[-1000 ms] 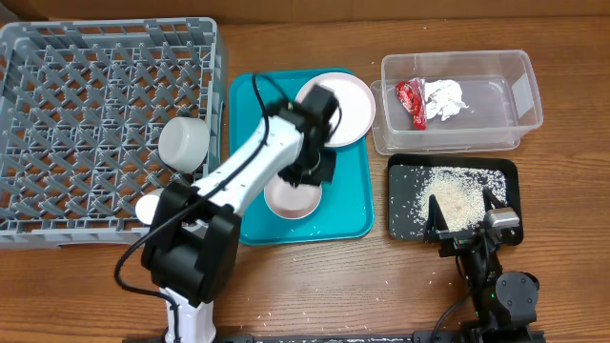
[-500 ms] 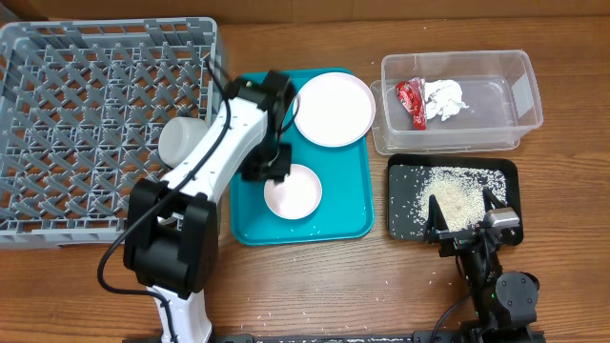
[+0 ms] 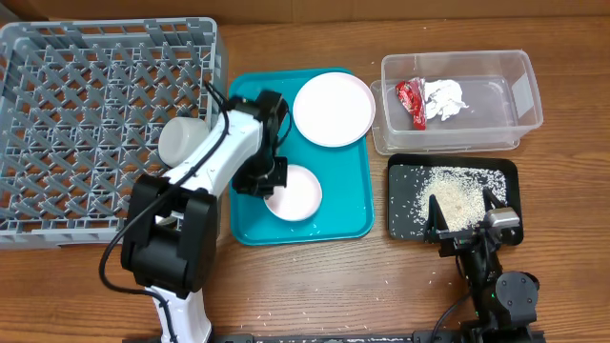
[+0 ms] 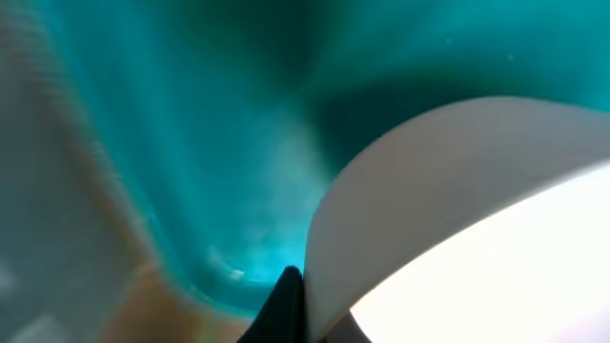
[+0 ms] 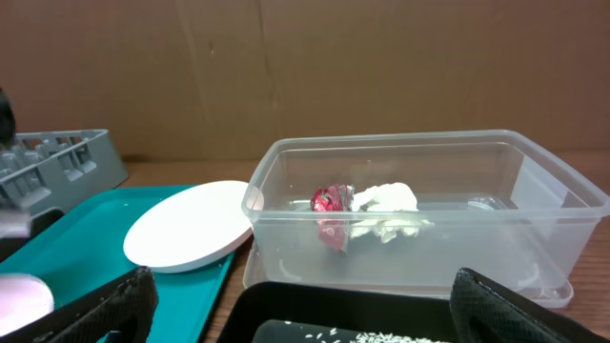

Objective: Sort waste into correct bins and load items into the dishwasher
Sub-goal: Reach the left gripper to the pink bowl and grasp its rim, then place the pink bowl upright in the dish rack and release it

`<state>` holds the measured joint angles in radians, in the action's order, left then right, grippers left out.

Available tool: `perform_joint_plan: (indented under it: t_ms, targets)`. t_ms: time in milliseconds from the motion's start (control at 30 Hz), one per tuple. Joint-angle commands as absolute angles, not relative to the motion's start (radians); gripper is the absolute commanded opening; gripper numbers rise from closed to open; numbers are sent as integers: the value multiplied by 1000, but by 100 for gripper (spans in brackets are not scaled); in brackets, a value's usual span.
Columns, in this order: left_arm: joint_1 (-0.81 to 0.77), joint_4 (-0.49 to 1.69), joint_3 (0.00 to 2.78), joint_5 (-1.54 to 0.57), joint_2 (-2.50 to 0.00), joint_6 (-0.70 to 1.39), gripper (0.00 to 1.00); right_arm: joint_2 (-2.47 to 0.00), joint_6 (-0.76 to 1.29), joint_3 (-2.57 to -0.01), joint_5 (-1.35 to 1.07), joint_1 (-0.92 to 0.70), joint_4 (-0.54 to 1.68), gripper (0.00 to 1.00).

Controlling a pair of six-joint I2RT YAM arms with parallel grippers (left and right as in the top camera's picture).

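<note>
- The left pincer [image 3: 267, 179] is down over the teal tray [image 3: 348, 205], at the left rim of the pale pink small bowl [image 3: 297, 193]. Its wrist view is a blur of teal and pale rim, with one dark fingertip [image 4: 286, 303] against the outside of that rim. The jaws have closed on the bowl's thin rim.
- The bowl stands on the near half of the tray. The round white plate [image 3: 333, 108] lies at the tray's far right corner, close to the bowl but apart from it.
- To the left is the dish rack [image 3: 95, 105]. The white bowl [image 3: 184, 141] sits in its right part, one of two dishes we see loaded.
- To the right, the clear tub [image 3: 519, 90] holds the red wrapper [image 3: 412, 102] and the white tissue [image 3: 444, 98] side by side.
- Just nearer than the tub, the black tray [image 3: 405, 224] carries the rice [image 3: 456, 195].
- The right pincer [image 3: 461, 217] sits at that tray's near edge, its fingers spread wide and holding nothing.
- We judge the waste sorting essentially done (a few stray grains dot the table [image 3: 553, 286]).
- Loading is about half done. The pink bowl looks like the step in hand and the plate comes after. The chopsticks we cannot find in these views.
</note>
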<state>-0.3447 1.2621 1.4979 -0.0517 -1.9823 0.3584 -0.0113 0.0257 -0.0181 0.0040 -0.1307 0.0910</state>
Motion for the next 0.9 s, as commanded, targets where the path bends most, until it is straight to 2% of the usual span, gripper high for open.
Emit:
perform_joint_plan:
  t_ms: [0, 200, 367, 500, 667, 867]
  targets:
    - [-322, 1388, 1723, 223, -1889, 427, 4, -3, 25, -8, 5, -127, 84, 100]
    - [-321, 1554, 1852, 769, -1763, 525, 4, -3, 25, -8, 5, -127, 84, 100]
    - [-289, 1679, 1844, 1149, -1748, 739, 4, -3, 25, -8, 5, -127, 84, 100]
    - [-204, 1615, 1787, 1232, -1755, 748, 4, -3, 25, -8, 5, -127, 84, 100]
    - [-41, 1529, 1691, 1232, -1794, 738, 4, -3, 25, -8, 5, -127, 84, 100]
    - [39, 1415, 1635, 1197, -1868, 735, 4, -3, 25, -8, 5, -127, 84, 100]
